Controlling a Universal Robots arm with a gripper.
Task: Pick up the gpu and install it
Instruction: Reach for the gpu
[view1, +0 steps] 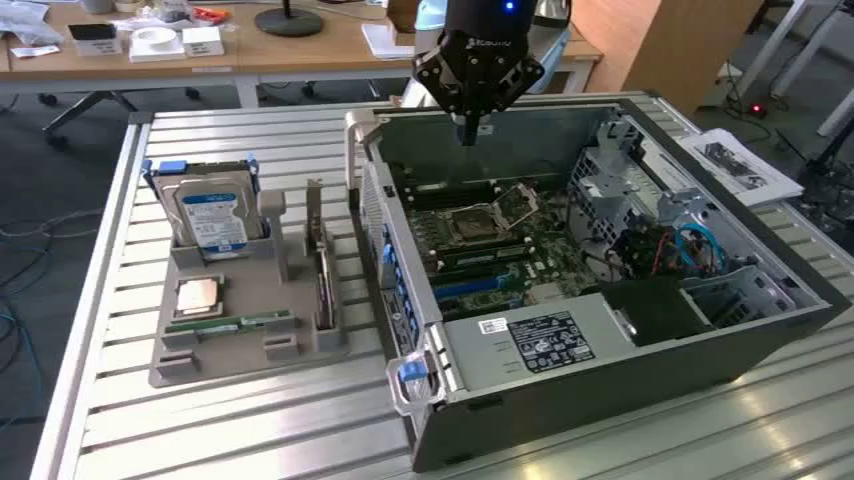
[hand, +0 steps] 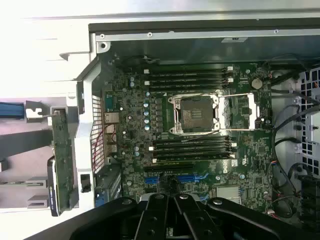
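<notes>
Exterior view: the end effector hangs clenched and empty above the open computer case — the gpu stands on edge in the gray holder on the bench, near the hard drive.

Wrist view: the end effector faces the motherboard — the gpu sits outside the case wall.

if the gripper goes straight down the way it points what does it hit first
Probably the motherboard inside the open computer case, near the blue slots ahead of the shut gripper; depth is unclear, so the exact spot is uncertain.
</notes>
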